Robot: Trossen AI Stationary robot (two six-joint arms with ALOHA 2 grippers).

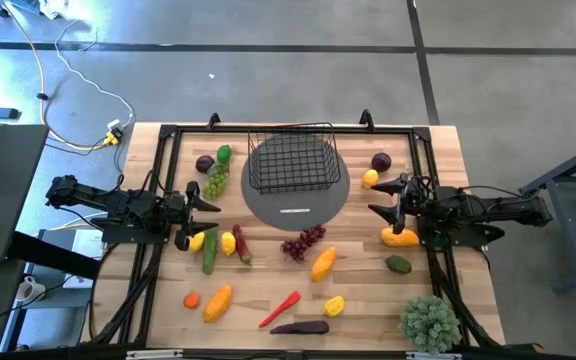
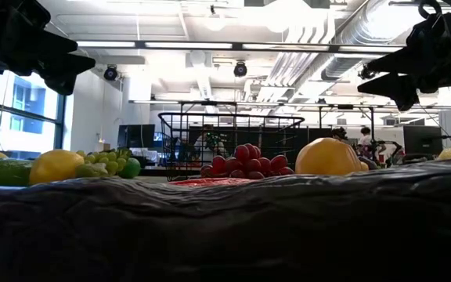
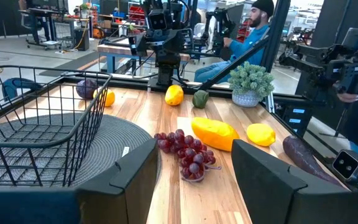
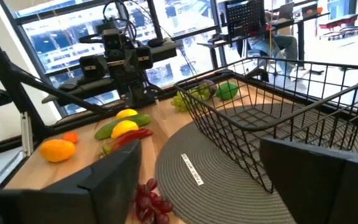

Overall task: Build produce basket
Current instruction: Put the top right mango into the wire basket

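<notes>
The black wire basket (image 1: pixel 291 160) stands on the grey round mat (image 1: pixel 298 200) at the table's far middle. The produce lies loose on the wood. Green grapes (image 1: pixel 216 180) are left of the basket and purple grapes (image 1: pixel 303 241) lie near the mat. A lemon (image 1: pixel 370 178) and a purple fruit (image 1: pixel 381 161) are on the right. A red chilli (image 1: pixel 280 308) and an eggplant (image 1: pixel 300 327) lie toward the near edge. My left gripper (image 1: pixel 211 207) hovers at the table's left and my right gripper (image 1: pixel 376 197) at its right. Both are open, level and point at the mat, with nothing between the fingers (image 3: pixel 129 177) (image 4: pixel 114 171).
A bushy potted plant (image 1: pixel 429 322) stands at the near right corner. A black frame (image 1: pixel 268 129) runs along the table's far, left and right sides. Beyond the table a person (image 3: pixel 253 28) sits among desks and other equipment.
</notes>
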